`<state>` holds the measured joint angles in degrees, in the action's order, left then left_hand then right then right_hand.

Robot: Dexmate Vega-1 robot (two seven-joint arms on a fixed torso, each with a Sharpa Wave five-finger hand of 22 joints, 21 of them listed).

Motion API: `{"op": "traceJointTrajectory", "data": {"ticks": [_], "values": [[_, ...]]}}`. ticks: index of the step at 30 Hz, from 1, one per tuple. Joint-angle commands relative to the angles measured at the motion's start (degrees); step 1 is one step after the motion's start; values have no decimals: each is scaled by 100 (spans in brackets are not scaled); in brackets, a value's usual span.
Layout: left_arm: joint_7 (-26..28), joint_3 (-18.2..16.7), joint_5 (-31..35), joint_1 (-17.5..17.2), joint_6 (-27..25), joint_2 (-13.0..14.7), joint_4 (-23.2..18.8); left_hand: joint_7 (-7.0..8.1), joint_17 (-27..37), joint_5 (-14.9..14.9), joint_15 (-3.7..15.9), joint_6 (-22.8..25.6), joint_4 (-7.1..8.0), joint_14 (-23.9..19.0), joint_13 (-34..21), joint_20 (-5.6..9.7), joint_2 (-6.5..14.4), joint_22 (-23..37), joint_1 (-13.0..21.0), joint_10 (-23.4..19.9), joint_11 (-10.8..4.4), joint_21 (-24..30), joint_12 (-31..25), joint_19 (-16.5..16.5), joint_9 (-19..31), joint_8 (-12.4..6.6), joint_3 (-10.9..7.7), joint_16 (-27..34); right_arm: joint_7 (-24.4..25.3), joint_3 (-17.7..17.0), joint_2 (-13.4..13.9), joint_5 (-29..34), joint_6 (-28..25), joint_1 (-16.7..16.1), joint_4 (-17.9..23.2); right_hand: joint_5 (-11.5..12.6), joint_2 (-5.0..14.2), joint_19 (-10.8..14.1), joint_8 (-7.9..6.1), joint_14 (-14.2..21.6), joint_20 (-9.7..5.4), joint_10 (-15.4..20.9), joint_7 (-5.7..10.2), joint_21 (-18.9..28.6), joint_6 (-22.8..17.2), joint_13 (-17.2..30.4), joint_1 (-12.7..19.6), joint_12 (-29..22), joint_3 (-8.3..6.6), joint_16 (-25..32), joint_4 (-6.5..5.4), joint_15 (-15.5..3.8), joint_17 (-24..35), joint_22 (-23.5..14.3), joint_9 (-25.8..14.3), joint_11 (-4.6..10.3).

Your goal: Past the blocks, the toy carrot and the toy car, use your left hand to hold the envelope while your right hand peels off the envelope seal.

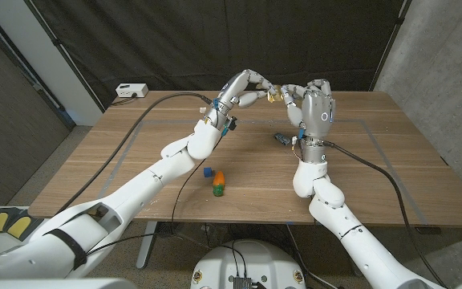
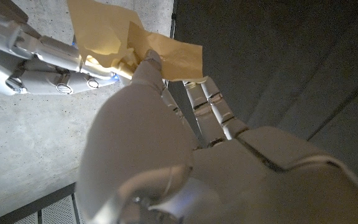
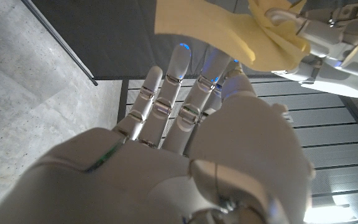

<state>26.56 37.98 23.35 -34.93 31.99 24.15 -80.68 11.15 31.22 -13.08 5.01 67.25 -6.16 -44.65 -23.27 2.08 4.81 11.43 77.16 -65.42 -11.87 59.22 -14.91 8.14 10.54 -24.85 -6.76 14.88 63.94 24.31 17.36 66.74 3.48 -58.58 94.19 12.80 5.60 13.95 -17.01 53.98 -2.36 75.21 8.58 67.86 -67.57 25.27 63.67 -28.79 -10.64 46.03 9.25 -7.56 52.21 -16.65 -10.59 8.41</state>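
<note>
The envelope [image 2: 135, 43] is cut off at the frame edge, and its seal cannot be made out.

1. One yellow envelope [image 2: 135, 43], crumpled.
2. Two robot hands: the left hand [image 1: 243, 88] and the right hand [image 1: 311, 100].
3. One blue block [image 1: 207, 171].
4. One toy carrot [image 1: 219, 183].
5. One white box [image 1: 131, 91] at the table's [image 1: 391, 168] far corner.

your right hand [image 3: 185, 143] fingers up at yellow envelope [image 3: 210, 34], left hand [image 3: 319, 37] gripping its crumpled far end
</note>
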Motion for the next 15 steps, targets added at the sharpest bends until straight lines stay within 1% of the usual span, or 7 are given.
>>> {"op": "traceJointTrajectory", "data": {"ticks": [1,4,6,9,10,12,15], "values": [[230,-97,107,-145,1,3,-111,2,18,27,890,66,0,-20,-29,126,50,12,20,-86,48,55,30,-31,29,3,14,-47,6,-1747,-1753,877,998,-442,-342,45,-49,-48,-243,7,-209,62,-251,80,-345,72,-15,-40,-125,53,-55,-545,78,-26,-311,18],[244,-111,113,-162,6,5,-128,3,26,26,890,84,-2,-22,-31,132,55,11,29,-93,48,60,37,-35,29,4,19,-54,6,-1829,-1845,922,1062,-456,-341,54,-54,-56,-250,1,-203,57,-255,108,-335,109,-15,-49,-141,64,-53,-545,118,-31,-325,15],[287,-122,164,-175,-26,1,-146,8,31,26,890,84,-4,-18,-31,132,53,10,33,-96,50,60,43,-44,30,9,24,-61,6,-1756,-1776,796,987,-462,-304,59,-56,-61,-255,2,-203,54,-259,122,-334,128,-14,-53,-150,70,-52,-545,138,-33,-332,15],[307,-128,179,-179,-49,-8,-152,9,39,25,890,84,-5,-21,-39,133,54,8,39,-102,50,67,47,-42,30,18,32,-68,6,-1592,-1540,411,1060,-463,-270,65,-112,-153,-266,-43,-187,-15,-100,179,-305,237,-83,-52,-166,76,-68,-541,250,-35,-361,104],[317,-128,185,-177,-52,-13,-151,10,40,25,890,84,-4,-22,-39,135,56,8,40,-100,50,67,50,-47,30,20,33,-69,6,-1499,-1433,288,1011,-471,-236,-13,-205,-245,-245,-108,-152,-77,-62,212,-225,332,-327,-42,-112,46,-164,-533,334,-18,-369,74],[317,-117,188,-164,-43,-24,-136,11,45,23,889,82,-5,-24,-37,134,59,8,44,-93,48,69,60,-52,31,25,36,-73,6,-1309,-1207,124,916,-474,-172,-141,-373,-369,-184,-287,-96,-270,-90,247,-108,461,-759,30,8,-63,-311,-522,403,32,-336,41],[316,-89,217,-130,-31,-42,-104,9,50,21,889,91,-5,-23,-43,135,62,7,49,-93,47,73,65,-53,32,27,40,-81,6,-936,-812,-185,610,-447,-43,-121,-539,-413,-80,-399,-83,-415,-74,259,68,446,-1098,152,138,-141,-420,-514,435,88,-281,55]]}}
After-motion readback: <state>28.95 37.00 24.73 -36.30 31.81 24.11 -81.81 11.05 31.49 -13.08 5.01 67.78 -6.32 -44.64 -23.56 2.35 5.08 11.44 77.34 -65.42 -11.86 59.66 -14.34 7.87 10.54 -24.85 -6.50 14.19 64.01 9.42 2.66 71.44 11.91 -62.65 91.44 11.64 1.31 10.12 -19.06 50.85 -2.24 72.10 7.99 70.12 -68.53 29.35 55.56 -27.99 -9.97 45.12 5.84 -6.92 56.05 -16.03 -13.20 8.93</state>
